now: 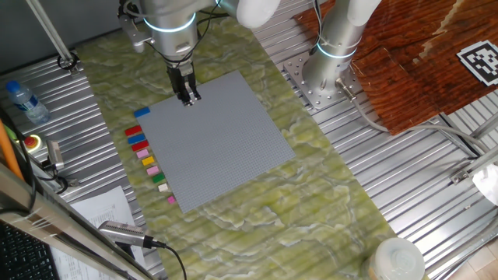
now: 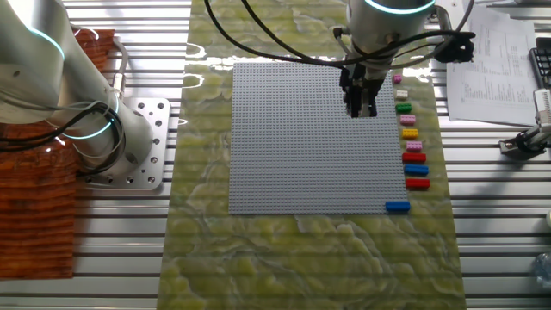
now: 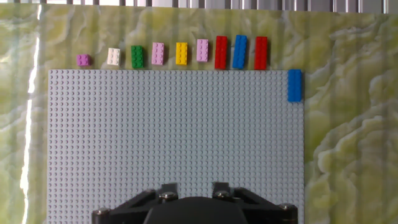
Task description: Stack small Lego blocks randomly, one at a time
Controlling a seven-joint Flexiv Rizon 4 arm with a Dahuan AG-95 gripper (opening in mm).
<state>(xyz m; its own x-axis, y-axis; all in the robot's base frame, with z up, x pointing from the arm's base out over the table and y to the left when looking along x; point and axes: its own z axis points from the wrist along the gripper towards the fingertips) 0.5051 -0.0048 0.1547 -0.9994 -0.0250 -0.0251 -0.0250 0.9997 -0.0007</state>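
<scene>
The small Lego blocks lie in a row on the green mat along one edge of the grey baseplate (image 3: 174, 137). In the hand view they run pink (image 3: 83, 60), whitish (image 3: 114, 56), green (image 3: 137, 56), pink, yellow (image 3: 181, 53), pink, red (image 3: 221, 52), blue (image 3: 239, 51), red (image 3: 260, 53). A separate blue block (image 3: 294, 85) lies at the baseplate's corner, also seen in one fixed view (image 1: 141, 113). My gripper (image 1: 189, 99) hovers over the baseplate near the row (image 2: 360, 110), nearly closed and empty. Only the finger stubs show in the hand view (image 3: 194, 186).
A second robot arm's base (image 1: 334, 62) stands on the metal table beyond the mat, beside a red-brown cloth (image 1: 420, 62). A water bottle (image 1: 22, 101), papers (image 1: 101, 210) and a white round container (image 1: 397, 260) sit around the mat.
</scene>
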